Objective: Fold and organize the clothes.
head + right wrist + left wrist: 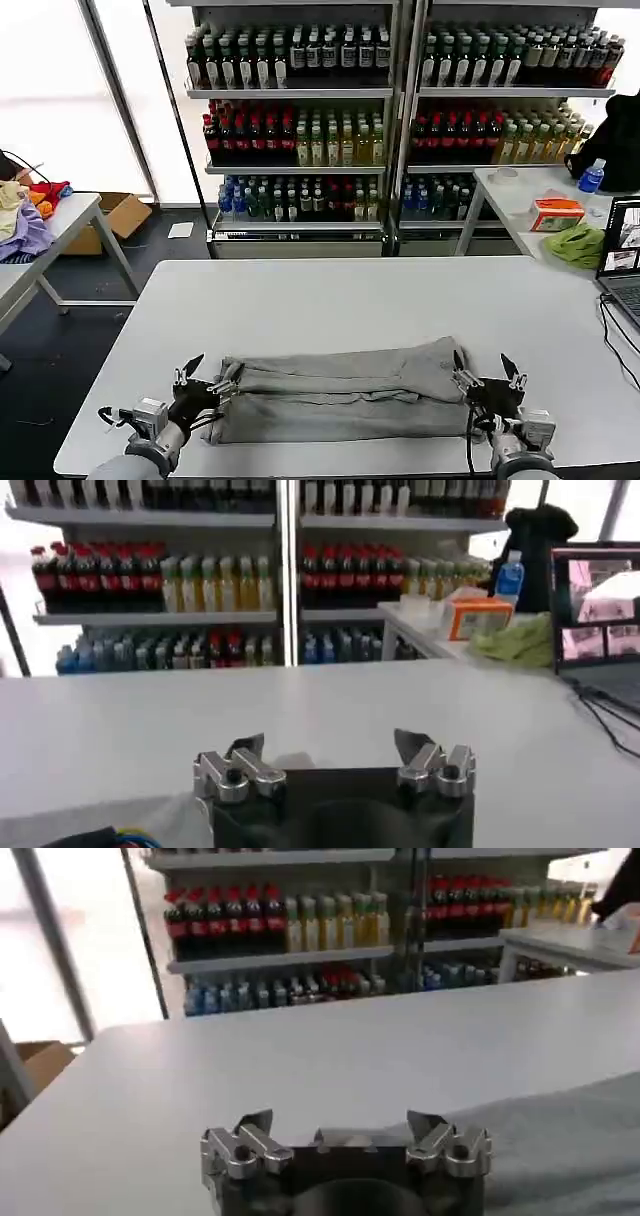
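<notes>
A light grey shirt [340,390] lies folded into a long flat band across the near edge of the white table [350,300]. At the band's left end my left gripper [210,370] stands open, one finger over the cloth edge and nothing held. The left wrist view has the open left gripper [345,1123] low over the table, with the grey shirt [570,1148] beside it. My right gripper [487,367] is open at the band's right end, just off the cloth. From the right wrist, the open right gripper [335,745] sits over bare table, grey shirt [100,820] at the corner.
Shelves of bottled drinks [390,110] stand behind the table. A side table [530,200] at the right holds a lime-green cloth [577,243], an orange box [555,212] and a laptop [622,250]. Coloured fabrics [25,215] lie on a table at the left.
</notes>
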You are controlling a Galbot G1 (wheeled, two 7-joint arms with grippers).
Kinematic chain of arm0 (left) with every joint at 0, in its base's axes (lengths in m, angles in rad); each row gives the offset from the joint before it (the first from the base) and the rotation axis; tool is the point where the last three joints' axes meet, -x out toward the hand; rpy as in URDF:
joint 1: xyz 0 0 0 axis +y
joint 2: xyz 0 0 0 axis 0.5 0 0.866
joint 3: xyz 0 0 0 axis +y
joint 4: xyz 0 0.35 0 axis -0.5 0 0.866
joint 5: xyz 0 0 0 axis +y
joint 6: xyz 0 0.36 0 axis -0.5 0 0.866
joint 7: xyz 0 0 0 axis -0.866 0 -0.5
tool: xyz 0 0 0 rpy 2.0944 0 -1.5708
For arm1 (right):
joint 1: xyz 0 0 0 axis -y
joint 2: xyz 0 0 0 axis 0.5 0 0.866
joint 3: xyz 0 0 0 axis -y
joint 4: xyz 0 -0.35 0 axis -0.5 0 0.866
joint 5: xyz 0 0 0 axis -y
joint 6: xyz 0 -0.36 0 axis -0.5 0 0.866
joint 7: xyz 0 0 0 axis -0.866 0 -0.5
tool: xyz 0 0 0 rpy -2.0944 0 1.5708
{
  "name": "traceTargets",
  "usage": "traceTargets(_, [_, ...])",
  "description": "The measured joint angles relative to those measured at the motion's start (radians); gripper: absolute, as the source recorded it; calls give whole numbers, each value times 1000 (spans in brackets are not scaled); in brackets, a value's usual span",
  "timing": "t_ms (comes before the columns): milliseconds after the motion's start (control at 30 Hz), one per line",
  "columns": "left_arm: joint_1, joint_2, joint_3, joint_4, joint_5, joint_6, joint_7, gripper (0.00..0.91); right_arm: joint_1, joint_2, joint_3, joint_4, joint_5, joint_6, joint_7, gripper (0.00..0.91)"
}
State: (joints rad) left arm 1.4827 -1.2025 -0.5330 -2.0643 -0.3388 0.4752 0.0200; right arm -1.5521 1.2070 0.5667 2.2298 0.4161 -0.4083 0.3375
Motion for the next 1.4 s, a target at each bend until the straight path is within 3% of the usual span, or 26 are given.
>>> traceTargets(300, [14,-64,13,30,-13,22,-16,907,7,-12,16,28,29,-3,6,907])
traceTargets(333, [17,-69,15,33,-12,23,-15,816,8,-12,16,31,31,-4,6,907])
traceTargets(367, [18,-72,16,36,-11,24,-15,494,8,-12,16,34,33,-5,6,907])
traceTargets(400, [21,-75,16,41,-9,25,-15,494,8,-11,16,36,35,-5,7,907])
traceTargets(433, [23,-78,16,44,-8,26,-15,10,8,-11,16,37,35,-5,7,907])
traceTargets(1400, [39,-93,-14,55,3,-14,18,0,30,-10,14,40,50,-10,19,907])
